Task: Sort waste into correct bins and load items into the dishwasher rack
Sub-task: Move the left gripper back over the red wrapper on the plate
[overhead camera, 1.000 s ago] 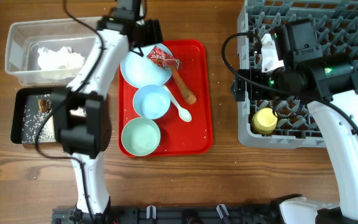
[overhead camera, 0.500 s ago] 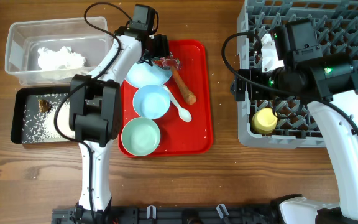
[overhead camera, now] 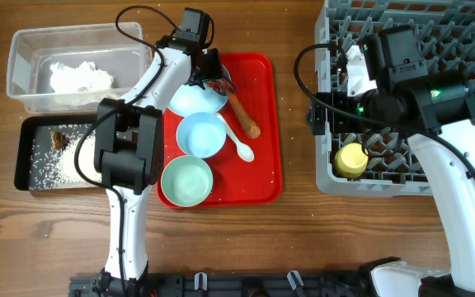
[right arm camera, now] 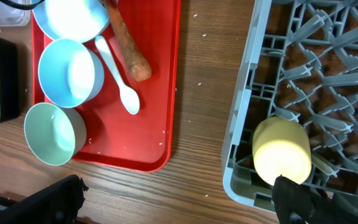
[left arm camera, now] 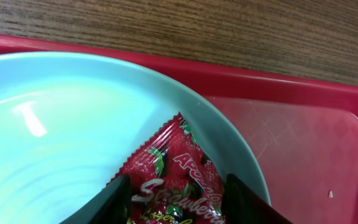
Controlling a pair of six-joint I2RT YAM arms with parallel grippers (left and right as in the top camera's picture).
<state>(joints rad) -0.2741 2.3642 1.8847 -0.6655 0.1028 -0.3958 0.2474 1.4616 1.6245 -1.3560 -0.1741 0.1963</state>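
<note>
Red snack wrapper is lying on the light blue plate, near the plate's 2 o'clock rim in the left wrist view, with the plate sitting on the red tray. The left tool is standing spread, one finger at the wrapper's 9 o'clock side and the other at its 3 o'clock side, not pinching it. The wrapper's long axis is running from 6 to 12 o'clock there, straight between the fingers, which I judge a fair set-up for closing. The right tool is hanging spread too, holding nothing, by the dishwasher rack and the small yellow cup, well apart from the tray, so the left arm is nearer. Overhead, the clear tub is lying at 9 o'clock from the wrapper
</note>
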